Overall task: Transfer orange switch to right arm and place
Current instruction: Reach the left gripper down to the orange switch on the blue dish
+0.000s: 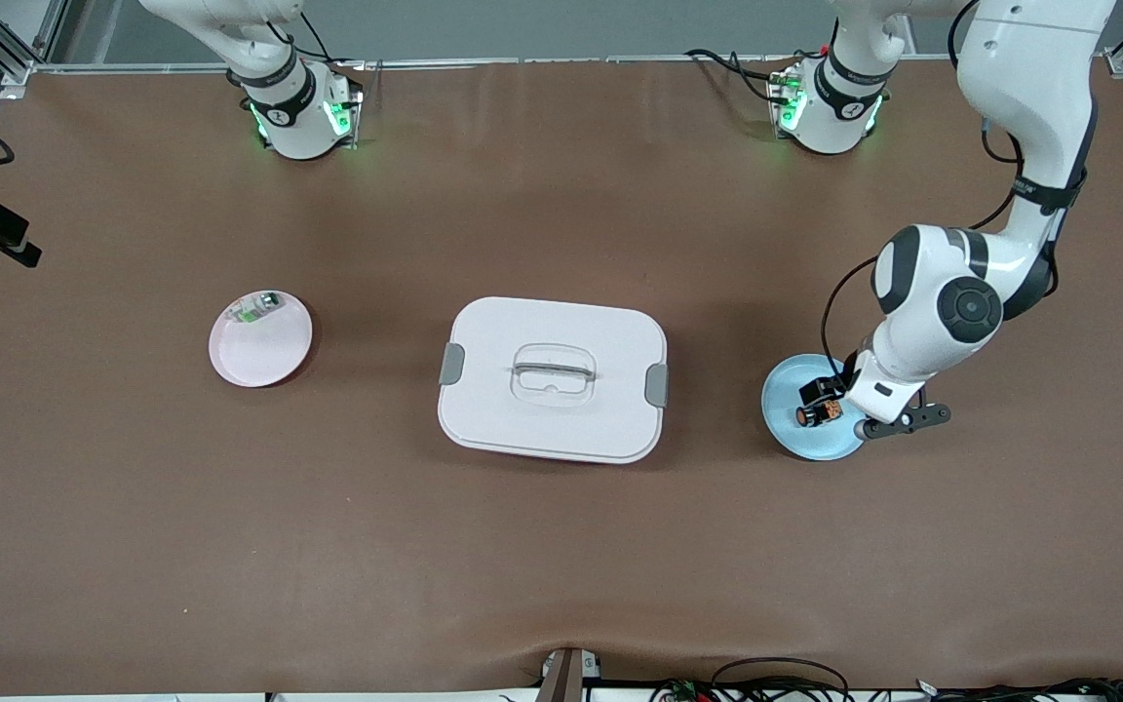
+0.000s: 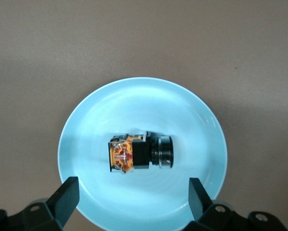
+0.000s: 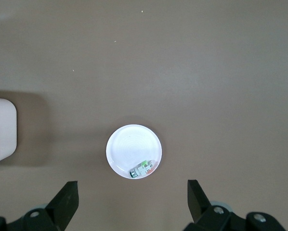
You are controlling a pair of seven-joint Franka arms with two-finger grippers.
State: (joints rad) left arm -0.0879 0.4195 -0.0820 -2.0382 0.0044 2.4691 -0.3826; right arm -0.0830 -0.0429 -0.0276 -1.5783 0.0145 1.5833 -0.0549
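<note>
The left arm is bending down from its base toward its own end of the brown tabletop, wrist pointing downward. Its left pincer is hanging spread wide and holding nothing, directly above a light blue plate. The orange switch is lying on its side at the middle of that plate, below the gap of the spread fingers and touching neither. The right arm is waiting high, its right pincer also released and empty over a pink plate carrying a small white-and-green component. A lidded white container is sitting between the two plates.
</note>
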